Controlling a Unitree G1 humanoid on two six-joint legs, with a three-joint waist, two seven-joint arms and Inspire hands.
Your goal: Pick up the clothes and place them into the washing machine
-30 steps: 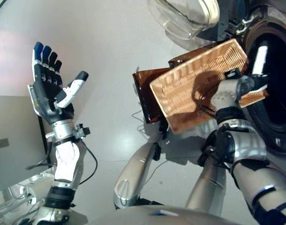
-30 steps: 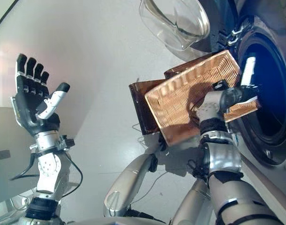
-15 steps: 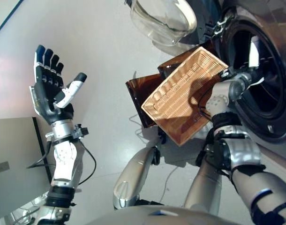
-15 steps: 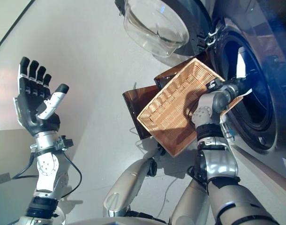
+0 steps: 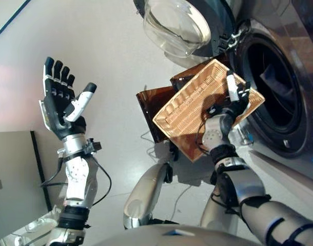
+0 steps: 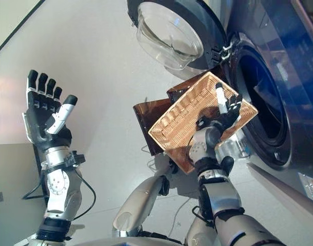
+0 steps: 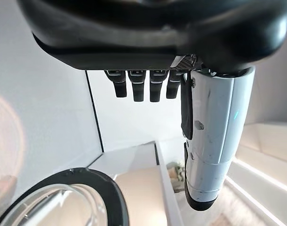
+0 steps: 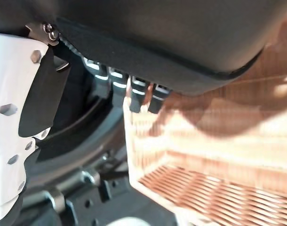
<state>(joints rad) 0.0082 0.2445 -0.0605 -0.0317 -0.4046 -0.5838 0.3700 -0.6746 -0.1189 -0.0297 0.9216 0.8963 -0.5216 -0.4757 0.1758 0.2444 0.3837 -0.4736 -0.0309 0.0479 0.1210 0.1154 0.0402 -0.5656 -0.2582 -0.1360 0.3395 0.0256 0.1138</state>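
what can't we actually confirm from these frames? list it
- Clothes inside the washing machine: head views show only a dim shape in the dark drum; too dark to identify.
- Basket: the right hand and its shadow cover part of the inside; no clothes show in the visible part.
- Right hand's fingers in its wrist view: mostly hidden by the hand's own bulk.
- Door: top cut off by the edge.
- Left hand: raised, open, empty.

Basket point(image 5: 197, 102) left of washing machine point(image 5: 279, 97)

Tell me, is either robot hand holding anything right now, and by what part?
Nothing is held. The left robot hand is raised, open and empty. The right robot hand is open over the basket, gripping nothing.
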